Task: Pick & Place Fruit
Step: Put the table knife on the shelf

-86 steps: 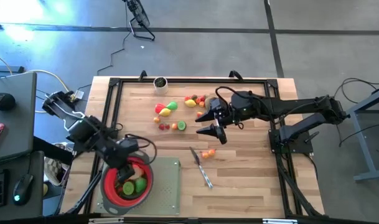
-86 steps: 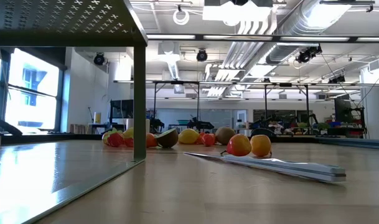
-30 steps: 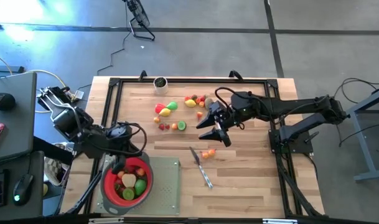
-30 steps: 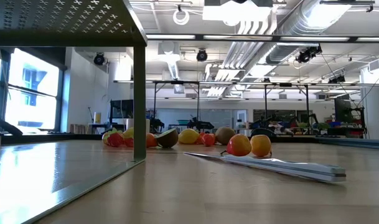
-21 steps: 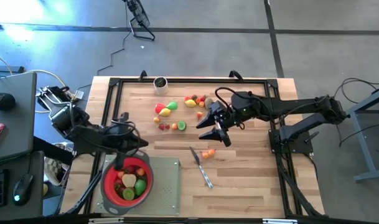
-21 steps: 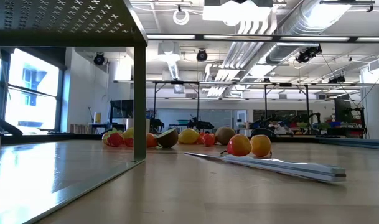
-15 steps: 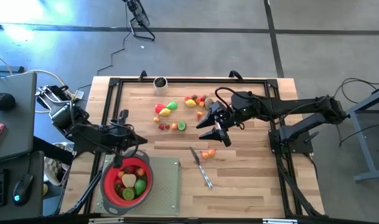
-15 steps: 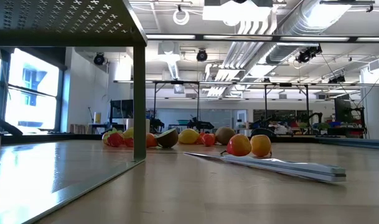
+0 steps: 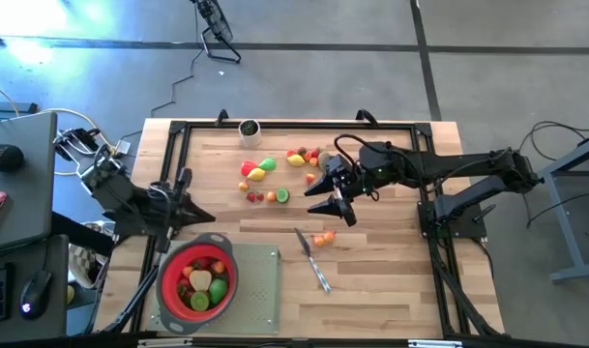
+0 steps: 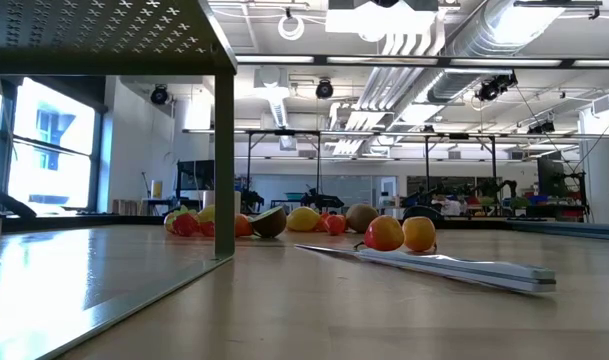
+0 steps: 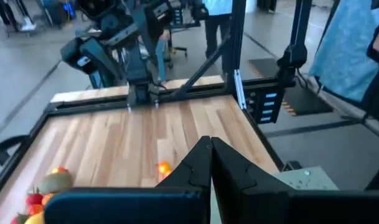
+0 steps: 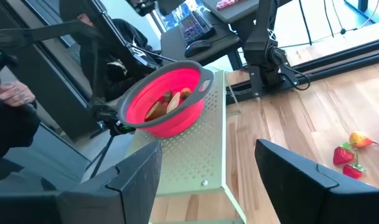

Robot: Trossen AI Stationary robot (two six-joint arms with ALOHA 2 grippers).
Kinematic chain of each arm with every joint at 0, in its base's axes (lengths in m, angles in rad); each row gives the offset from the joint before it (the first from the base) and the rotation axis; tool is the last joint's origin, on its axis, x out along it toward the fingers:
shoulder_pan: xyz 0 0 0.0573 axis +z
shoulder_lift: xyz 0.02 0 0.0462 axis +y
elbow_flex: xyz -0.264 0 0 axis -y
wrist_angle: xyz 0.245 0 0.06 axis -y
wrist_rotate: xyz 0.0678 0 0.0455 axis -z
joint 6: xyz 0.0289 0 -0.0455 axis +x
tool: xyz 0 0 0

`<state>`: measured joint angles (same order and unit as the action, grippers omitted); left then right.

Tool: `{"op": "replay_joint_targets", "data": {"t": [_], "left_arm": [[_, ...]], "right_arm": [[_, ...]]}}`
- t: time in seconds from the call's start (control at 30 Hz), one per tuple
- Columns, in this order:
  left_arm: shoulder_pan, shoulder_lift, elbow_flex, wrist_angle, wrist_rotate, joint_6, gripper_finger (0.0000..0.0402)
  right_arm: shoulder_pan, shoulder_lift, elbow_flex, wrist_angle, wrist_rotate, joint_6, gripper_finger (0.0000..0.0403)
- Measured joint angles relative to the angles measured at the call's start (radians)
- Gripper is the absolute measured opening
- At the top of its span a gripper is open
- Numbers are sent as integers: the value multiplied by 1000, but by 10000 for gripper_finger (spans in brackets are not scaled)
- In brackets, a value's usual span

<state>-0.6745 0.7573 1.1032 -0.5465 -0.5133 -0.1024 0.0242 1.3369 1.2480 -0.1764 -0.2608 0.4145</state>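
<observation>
The left end effector point(image 9: 199, 215) has moved up and away from the red strainer point(image 9: 165, 286). Before, it hung right over it. Now it sits above the bare tabletop point(image 9: 391, 290) near the left edge, fingers pressed together and holding nothing. The right end effector point(image 9: 325, 193) has stayed put, fingers apart, just beside the fruit point(image 9: 275, 174) in the middle. Some fruit lies in the strainer.

Two dark, matte-black jointed arms — the left arm point(image 9: 130, 198) and the right arm point(image 9: 439, 166) — carry looping black cables and end in angular, wedge-shaped black fingers point(image 12: 304, 180) of smooth plastic.
</observation>
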Motion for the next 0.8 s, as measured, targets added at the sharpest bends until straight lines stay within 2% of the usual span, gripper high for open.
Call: {"op": "replay_joint_targets", "data": {"t": [0.27,0.43,0.63,0.8], "left_arm": [[0,-182,-130,84,11,20,1],[0,-229,-150,84,4,17,1],[0,-228,-152,68,-1,51,1],[0,-228,-152,47,-2,48,1]], "right_arm": [[9,0,0,0,-3,3,250],[26,0,0,44,10,-20,250],[67,0,0,2,178,134,250],[150,0,0,-7,359,212,250]]}}
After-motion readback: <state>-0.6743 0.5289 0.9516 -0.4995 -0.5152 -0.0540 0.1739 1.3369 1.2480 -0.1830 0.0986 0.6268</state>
